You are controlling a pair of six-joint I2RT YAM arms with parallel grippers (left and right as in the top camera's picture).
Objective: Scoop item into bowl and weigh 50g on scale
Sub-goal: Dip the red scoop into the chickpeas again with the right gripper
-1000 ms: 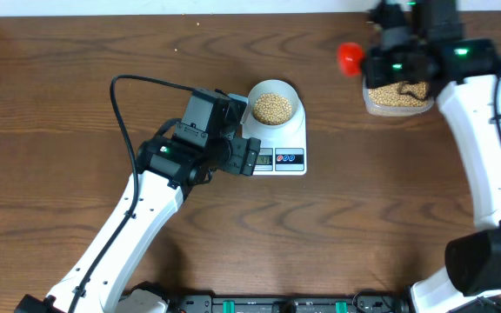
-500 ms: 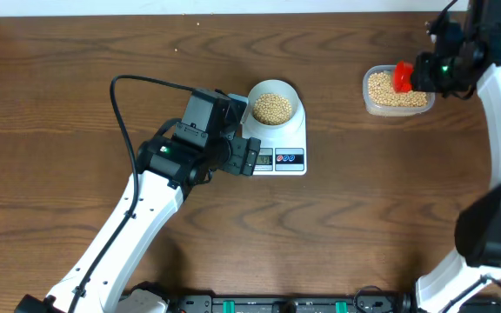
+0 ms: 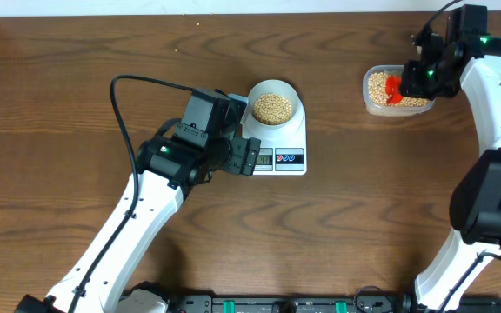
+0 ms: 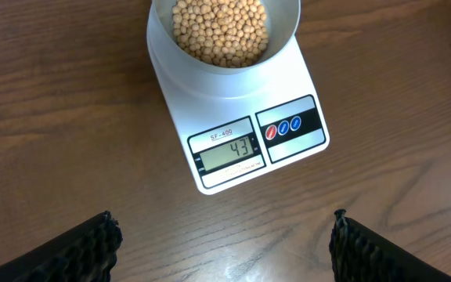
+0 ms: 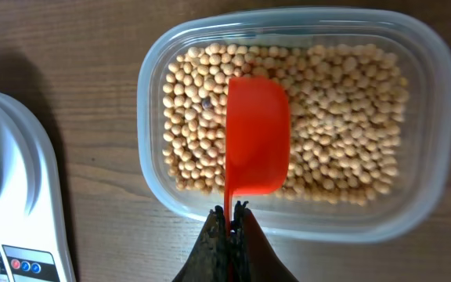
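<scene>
The white bowl (image 3: 274, 106) of tan beans (image 4: 220, 30) sits on the white scale (image 3: 282, 148); the display (image 4: 225, 152) reads 43. My left gripper (image 4: 224, 249) is open and empty, held over the wood just in front of the scale. My right gripper (image 5: 232, 215) is shut on the handle of a red scoop (image 5: 257, 145), which sits turned on its side over the beans (image 5: 343, 133) in the clear plastic tub (image 3: 397, 91) at the far right. I see no beans in the scoop.
A black cable (image 3: 137, 83) loops off the left arm over the table. The scale's corner (image 5: 10, 211) shows left of the tub in the right wrist view. The table's far edge meets a white wall (image 3: 190, 7).
My right gripper has carried the red scoop from left of the tub to over it and down onto the beans. The left arm, bowl and scale have not moved.
</scene>
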